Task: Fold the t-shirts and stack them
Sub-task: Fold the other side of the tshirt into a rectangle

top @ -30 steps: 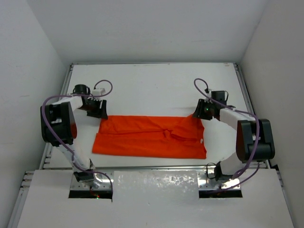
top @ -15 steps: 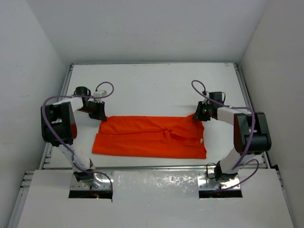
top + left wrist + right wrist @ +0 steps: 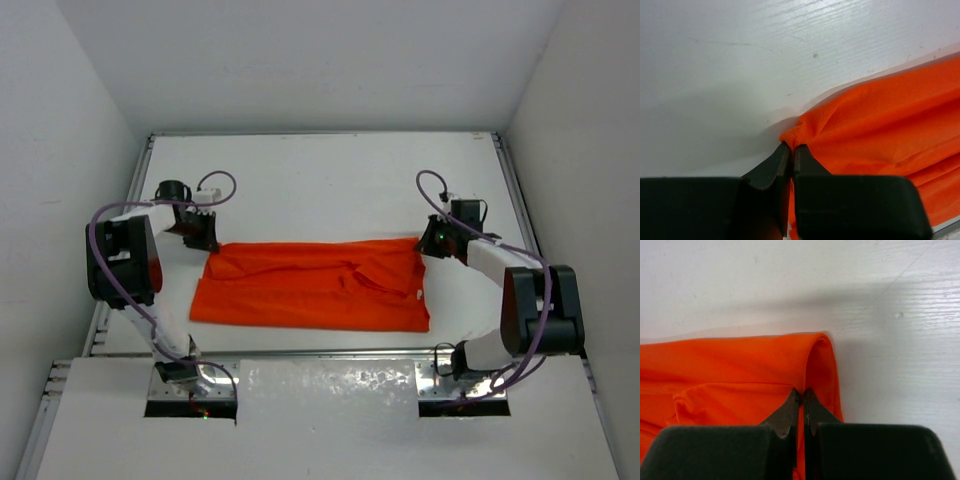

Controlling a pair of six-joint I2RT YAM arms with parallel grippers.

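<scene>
One bright orange-red t-shirt [image 3: 310,285] lies spread wide across the middle of the white table, with loose folds near its centre. At its far left corner my left gripper [image 3: 207,243] is shut on the cloth; the left wrist view shows the t-shirt [image 3: 880,125] bunched into a point between the two black fingertips of that gripper [image 3: 792,147]. My right gripper [image 3: 428,240] is shut on the far right corner. In the right wrist view the t-shirt [image 3: 740,370] edge rolls over just above that gripper [image 3: 802,391], whose tips pinch the fabric.
The white table [image 3: 320,185] is ringed by a metal rim, with white walls close on the left, the right and the back. A white panel [image 3: 325,395] covers the near edge between the two arm bases. Purple cables loop off both wrists.
Both grippers have closed on the far corners of the t-shirt. The right gripper has shifted slightly back and right, and the far edge of the cloth has been drawn straighter.
</scene>
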